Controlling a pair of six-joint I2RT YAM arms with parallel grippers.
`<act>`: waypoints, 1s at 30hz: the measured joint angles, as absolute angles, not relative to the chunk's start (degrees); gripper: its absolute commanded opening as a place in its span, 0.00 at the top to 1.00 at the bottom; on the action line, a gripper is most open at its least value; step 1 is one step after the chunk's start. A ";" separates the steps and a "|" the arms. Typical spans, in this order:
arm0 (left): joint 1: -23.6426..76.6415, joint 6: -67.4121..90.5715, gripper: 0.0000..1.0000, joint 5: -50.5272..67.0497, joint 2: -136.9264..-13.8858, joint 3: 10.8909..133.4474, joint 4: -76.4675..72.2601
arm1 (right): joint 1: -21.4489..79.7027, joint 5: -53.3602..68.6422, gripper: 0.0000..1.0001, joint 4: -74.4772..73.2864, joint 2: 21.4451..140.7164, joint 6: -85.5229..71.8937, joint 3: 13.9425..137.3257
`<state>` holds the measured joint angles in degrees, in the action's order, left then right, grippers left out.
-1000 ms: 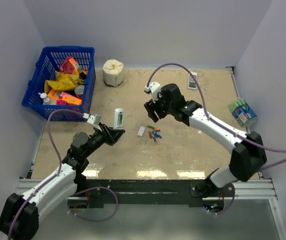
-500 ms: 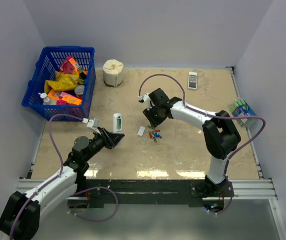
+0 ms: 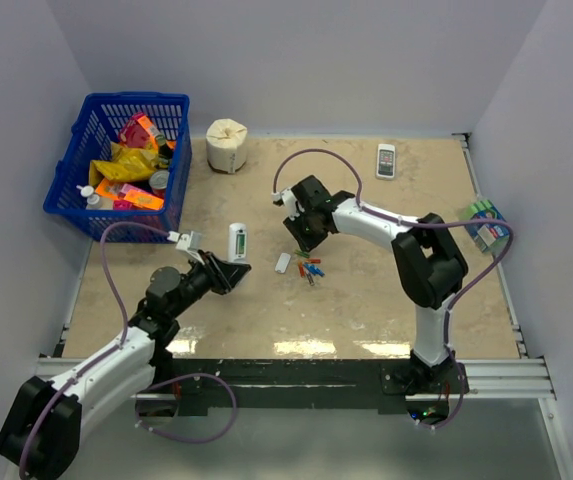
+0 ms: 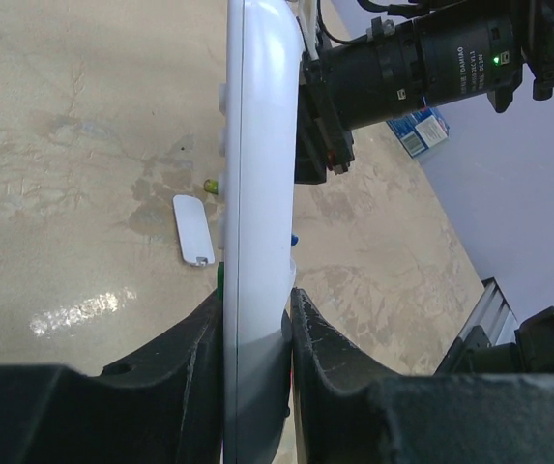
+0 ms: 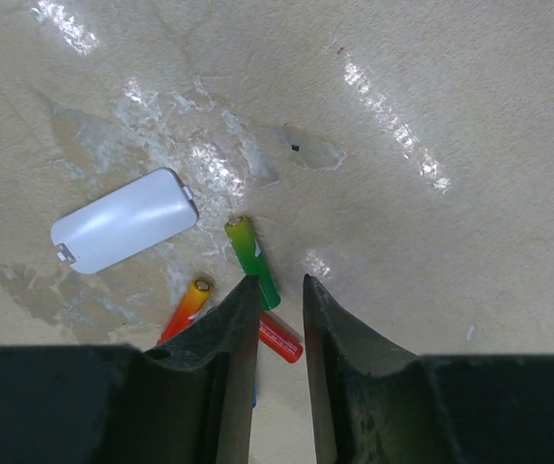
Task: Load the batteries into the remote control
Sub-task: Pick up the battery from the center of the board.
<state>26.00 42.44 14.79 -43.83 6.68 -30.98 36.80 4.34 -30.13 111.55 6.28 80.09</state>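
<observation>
My left gripper (image 4: 255, 300) is shut on the slim silver-white remote control (image 4: 255, 193), pinching its lower end edge-on. From above, the remote (image 3: 236, 241) stands out from that gripper (image 3: 228, 268) at centre left. Several batteries (image 3: 309, 267) lie in a loose cluster on the table: a green one (image 5: 253, 259), an orange one (image 5: 188, 302) and a red one (image 5: 281, 338). My right gripper (image 5: 278, 280) hovers right over them, jaws a narrow gap apart, nothing pinched. Between its fingers shows the green battery's lower end.
The loose white battery cover (image 5: 124, 232) lies just left of the batteries. A blue basket (image 3: 78, 170) of packets stands at back left, and a paper roll (image 3: 227, 145) sits beside it. A short white handset (image 3: 386, 160) and a sponge pack (image 3: 486, 225) lie at right.
My right arm has come straight down onto the battery cluster, and its jaws have narrowed a lot. My left gripper keeps its hold on the remote, which has dropped slightly.
</observation>
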 measured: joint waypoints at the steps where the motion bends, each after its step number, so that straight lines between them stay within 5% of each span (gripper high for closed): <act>1: 26.00 42.35 1.00 14.83 -44.03 6.81 -30.92 | 36.80 4.23 0.74 -30.30 111.85 6.28 80.20; 30: 25.98 40.66 1.00 15.51 -45.52 8.91 -28.99 | 37.60 3.84 0.77 -32.58 114.52 6.68 80.64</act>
